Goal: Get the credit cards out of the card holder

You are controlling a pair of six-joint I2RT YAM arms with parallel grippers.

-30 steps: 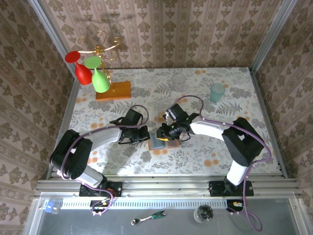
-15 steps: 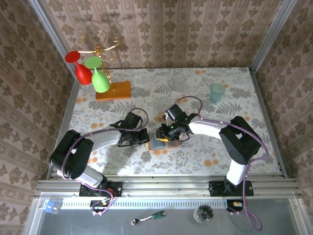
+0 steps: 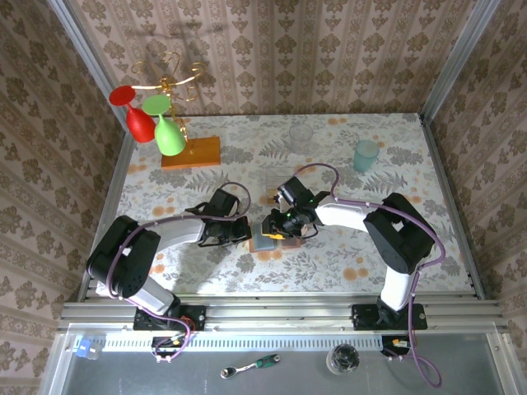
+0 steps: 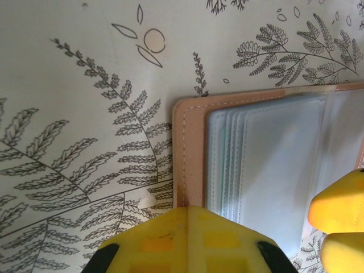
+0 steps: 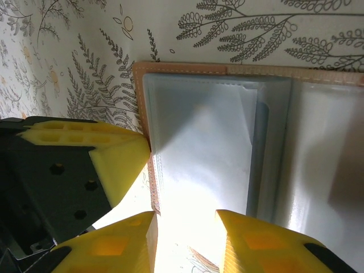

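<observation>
The card holder (image 3: 265,241) lies open on the floral table, grey-blue pockets up with a brown rim (image 4: 187,148). My left gripper (image 3: 244,231) is shut, its joined yellow tips (image 4: 190,209) resting on the holder's left rim. My right gripper (image 3: 278,228) is open over the left pocket (image 5: 199,131), its two fingers (image 5: 185,227) straddling the pocket's near end. A darker blue-grey strip (image 5: 260,131) shows at the pocket's inner edge. I cannot make out the credit cards clearly; glare whitens the pocket.
An orange wooden slab (image 3: 191,151) with a gold stand holding red and green glasses stands at the back left. A clear glass (image 3: 301,132) and a teal cup (image 3: 366,154) stand at the back. Patterned walls enclose the table.
The left gripper has sunk slightly at the holder's left edge. The right gripper has stayed over the holder.
</observation>
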